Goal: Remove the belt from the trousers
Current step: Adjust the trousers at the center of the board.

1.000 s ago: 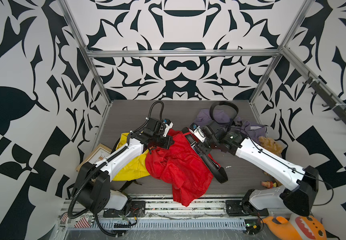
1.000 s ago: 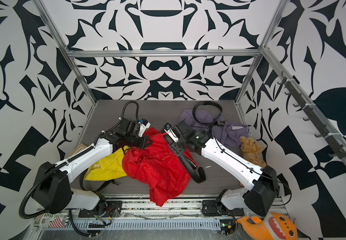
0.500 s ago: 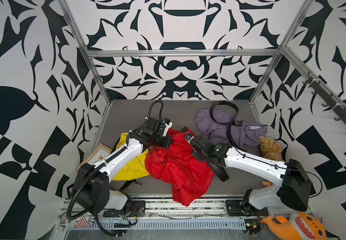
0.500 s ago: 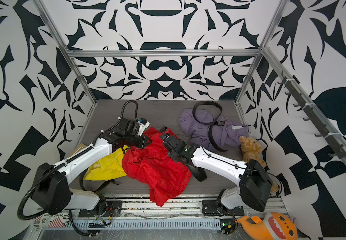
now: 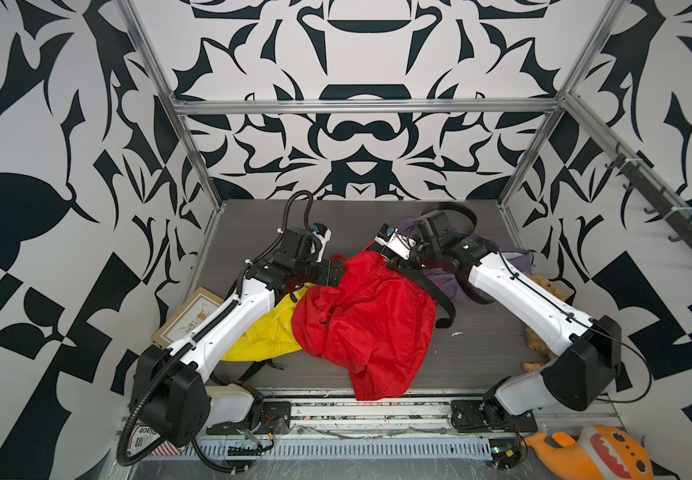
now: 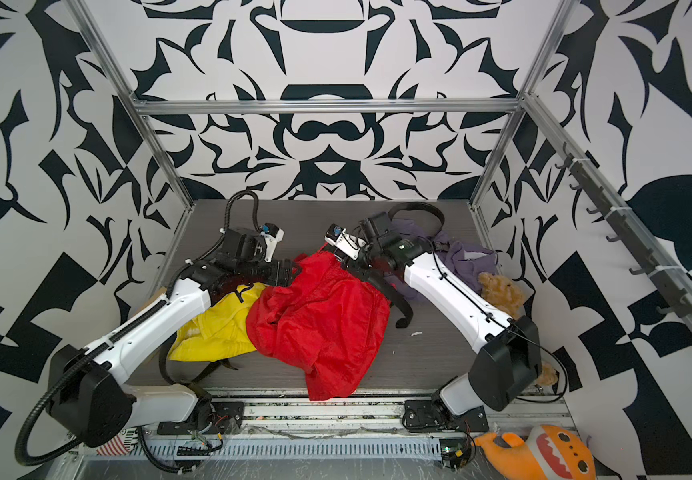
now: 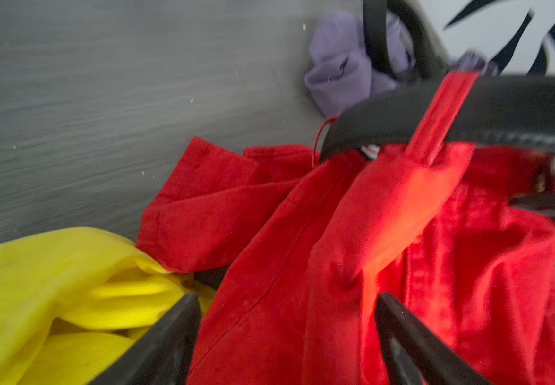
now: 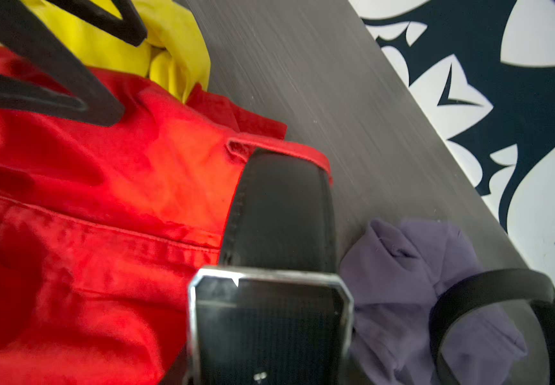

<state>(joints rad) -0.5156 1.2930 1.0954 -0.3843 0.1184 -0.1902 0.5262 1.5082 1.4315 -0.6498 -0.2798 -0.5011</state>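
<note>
Evidently, belt (image 8: 279, 206) (buckle end) sits in right end effector (image 5: 397, 261).

belt (image 8: 279, 200): matt leather | buckle (image 8: 269, 320): glossy metal | trousers (image 8: 103, 200): woven cloth | table (image 8: 336, 83): matt wood-grain

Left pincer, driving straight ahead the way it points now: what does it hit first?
The red trousers: their fabric fills the gap of the open left pincer. Further along that line sits the black belt in its loop, though depth is unclear.
</note>
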